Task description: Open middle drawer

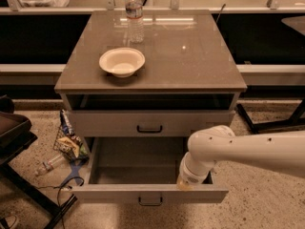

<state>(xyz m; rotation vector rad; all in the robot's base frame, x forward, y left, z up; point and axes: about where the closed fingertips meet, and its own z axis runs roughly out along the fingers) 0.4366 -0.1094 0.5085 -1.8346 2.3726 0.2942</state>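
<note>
1. At the right end of the open drawer's front panel, the gripper [185, 182] hangs from the white arm [248, 151], which reaches in from the right. Its pale yellowish tip sits over the top edge of the panel. Whether it is clenched or released cannot be told.
2. The middle drawer [109, 193] stands drawn well out from the cabinet, low in the view and below the top drawer. It is wide and grey, with a low flat front.
3. A small black loop handle [150, 202] sits at the centre of that front, apart from the gripper.
4. The drawer's dark grey floor and side walls are seen from above. Only the arm's wrist crosses over the right front corner.
5. The top drawer [105, 123] has a taller grey front with its own black handle [149, 129]. It lies flush with the cabinet, under a dark open slot [150, 101].
6. On the brown cabinet top [190, 66], a pale bowl [122, 61] stands upright near the left front. A clear water bottle [134, 14] stands upright behind it, well apart from the edges.
7. Speckled floor [267, 194] lies in front and to the right of the drawer.
8. At the left, just beside the drawer's side, sit a wire basket of wrappers [70, 144] and a fallen plastic bottle [47, 165].
</note>
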